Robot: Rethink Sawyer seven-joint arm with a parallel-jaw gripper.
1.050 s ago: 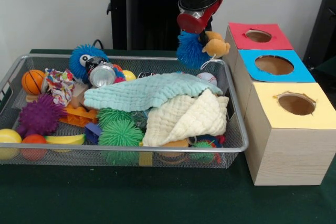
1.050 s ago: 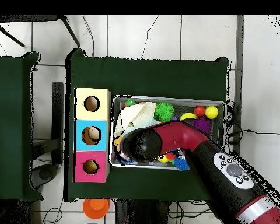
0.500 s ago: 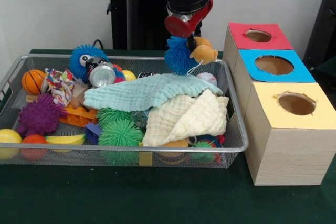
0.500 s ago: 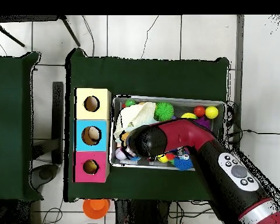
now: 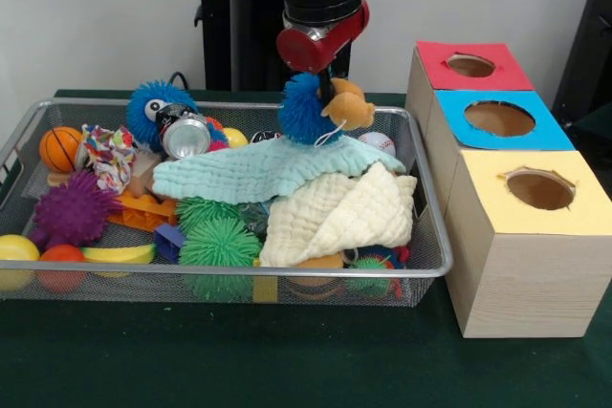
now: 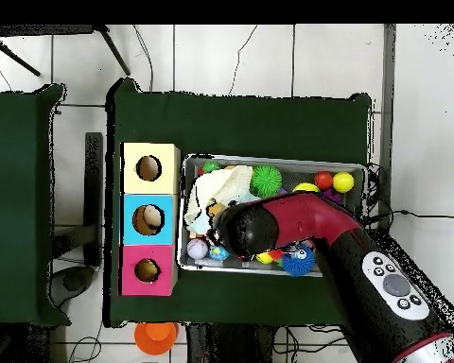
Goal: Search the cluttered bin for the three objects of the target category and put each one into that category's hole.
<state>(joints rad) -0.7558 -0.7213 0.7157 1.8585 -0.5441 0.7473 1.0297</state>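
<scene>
One gripper [image 5: 323,83] is hanging over the far part of the wire bin [image 5: 435,236], and it is holding a fuzzy blue toy [image 5: 304,109] that has an orange plush part [image 5: 349,108] on its right side. The toy is hanging just above the mint cloth [image 5: 258,167], and a thin white thread is dangling from it; I cannot tell if the toy is touching the cloth. The red arm [image 6: 306,223] is covering the middle of the bin in the overhead view, so the gripper itself is hidden there.

A cream cloth [image 5: 344,217] is lying partly over the mint one. At the left of the bin in the front view, a second blue fuzzy toy [image 5: 153,107] is sitting beside a silver can [image 5: 185,135], and an orange ball [image 5: 60,148], a purple spiky ball [image 5: 73,209] and two green spiky balls [image 5: 218,236] are lying around them. A white ball [image 5: 377,142] is showing behind the cloths.

Three boxes are standing in a row just right of the bin: a red box [image 5: 469,66], a blue box [image 5: 497,119] and a yellow box [image 5: 535,188], each with a round hole on top.
</scene>
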